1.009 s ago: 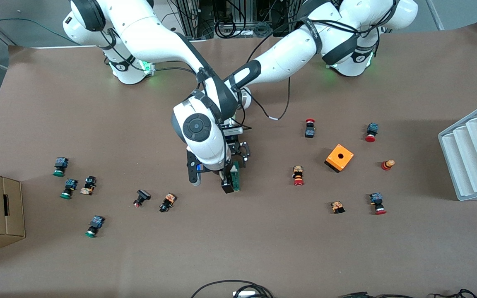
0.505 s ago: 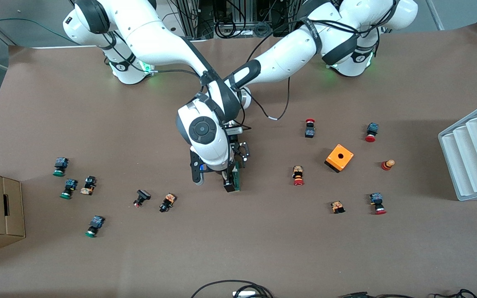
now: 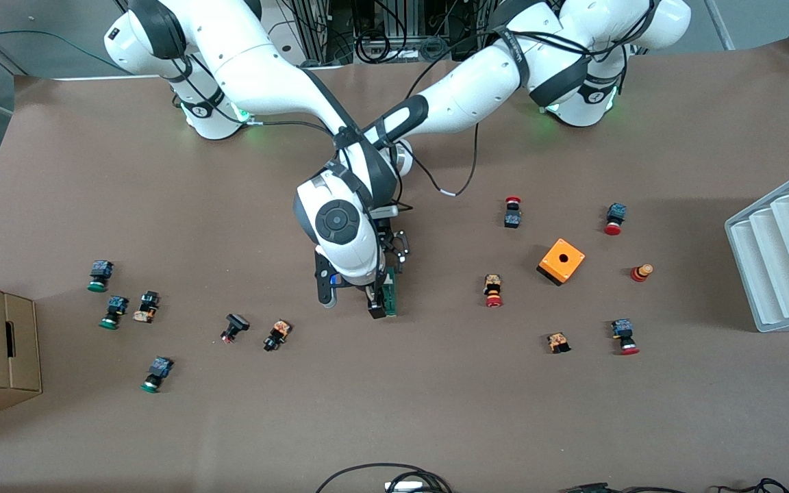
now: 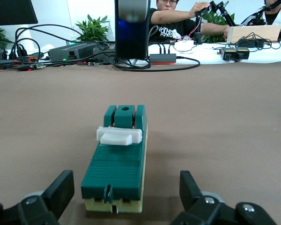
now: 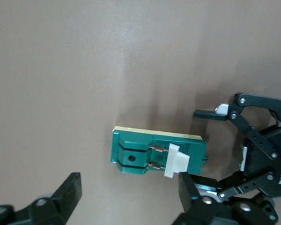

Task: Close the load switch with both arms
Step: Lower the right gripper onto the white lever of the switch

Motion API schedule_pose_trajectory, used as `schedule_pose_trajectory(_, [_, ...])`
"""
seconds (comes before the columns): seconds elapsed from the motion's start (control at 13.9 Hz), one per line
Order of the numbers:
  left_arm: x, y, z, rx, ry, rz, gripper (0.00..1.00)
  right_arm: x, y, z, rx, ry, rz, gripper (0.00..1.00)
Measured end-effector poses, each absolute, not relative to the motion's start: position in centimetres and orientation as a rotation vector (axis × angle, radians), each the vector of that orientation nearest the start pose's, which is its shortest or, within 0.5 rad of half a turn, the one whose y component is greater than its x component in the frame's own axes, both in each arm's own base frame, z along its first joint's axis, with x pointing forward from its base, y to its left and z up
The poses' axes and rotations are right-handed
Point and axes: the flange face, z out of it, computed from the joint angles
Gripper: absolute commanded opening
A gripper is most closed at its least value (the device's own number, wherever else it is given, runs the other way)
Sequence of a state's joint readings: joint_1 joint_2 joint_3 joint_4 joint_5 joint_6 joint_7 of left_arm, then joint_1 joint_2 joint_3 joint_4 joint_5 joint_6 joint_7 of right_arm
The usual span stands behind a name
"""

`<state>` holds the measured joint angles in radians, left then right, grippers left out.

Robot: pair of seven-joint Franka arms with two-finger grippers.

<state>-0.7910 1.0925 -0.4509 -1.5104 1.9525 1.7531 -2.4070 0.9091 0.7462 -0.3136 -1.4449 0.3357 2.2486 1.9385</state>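
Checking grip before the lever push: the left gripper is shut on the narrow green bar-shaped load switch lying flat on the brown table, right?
Not quite. In the left wrist view the left gripper is open, its fingers standing clear on either side of the narrow green bar-shaped load switch, which does lie flat on the brown table.

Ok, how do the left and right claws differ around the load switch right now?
The left claw sits low at table level, straddling the plain end of the load switch; the right claw hangs above the switch, pointing down. The left claw comes at it end-on, the right claw from over its white lever. Both are open, neither gripping.
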Motion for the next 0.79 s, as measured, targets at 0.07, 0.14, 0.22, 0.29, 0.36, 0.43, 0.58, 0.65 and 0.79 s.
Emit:
schedule_pose_trajectory(0.07, [33.9, -58.9, 6.1, -2.455, -0.114, -1.792, 0.99, 57.1, 45.6, 26.5, -2.267, 2.008, 0.044, 0.87])
schedule_pose_trajectory(0.14, [33.6, -58.8, 5.9, -2.446, -0.116, -1.788, 0.99, 56.9, 45.7, 26.1, -2.269, 2.007, 0.041, 0.87])
schedule_pose_trajectory(0.22, [33.3, -58.9, 5.8, -2.444, -0.117, -1.785, 0.97, 56.6, 45.7, 25.7, -2.273, 2.007, 0.039, 0.86])
schedule_pose_trajectory(0.29, [33.2, -58.9, 5.8, -2.442, -0.118, -1.784, 0.94, 56.4, 45.8, 25.5, -2.276, 2.007, 0.039, 0.86])
schedule_pose_trajectory(0.36, [33.2, -58.9, 5.8, -2.442, -0.119, -1.783, 0.89, 56.2, 45.9, 25.2, -2.281, 2.007, 0.039, 0.85])
schedule_pose_trajectory(0.43, [33.2, -58.9, 5.9, -2.44, -0.12, -1.784, 0.84, 56.0, 45.9, 25.0, -2.287, 2.007, 0.041, 0.85])
schedule_pose_trajectory(0.58, [33.3, -58.9, 5.9, -2.439, -0.123, -1.785, 0.76, 55.2, 46.4, 24.6, -2.304, 2.002, 0.045, 0.84])
schedule_pose_trajectory(0.65, [33.3, -58.9, 5.9, -2.438, -0.124, -1.785, 0.74, 54.8, 46.8, 24.4, -2.312, 1.997, 0.046, 0.84])
schedule_pose_trajectory(0.79, [33.4, -58.9, 5.9, -2.437, -0.125, -1.785, 0.71, 53.9, 47.5, 24.2, -2.326, 1.989, 0.049, 0.84])
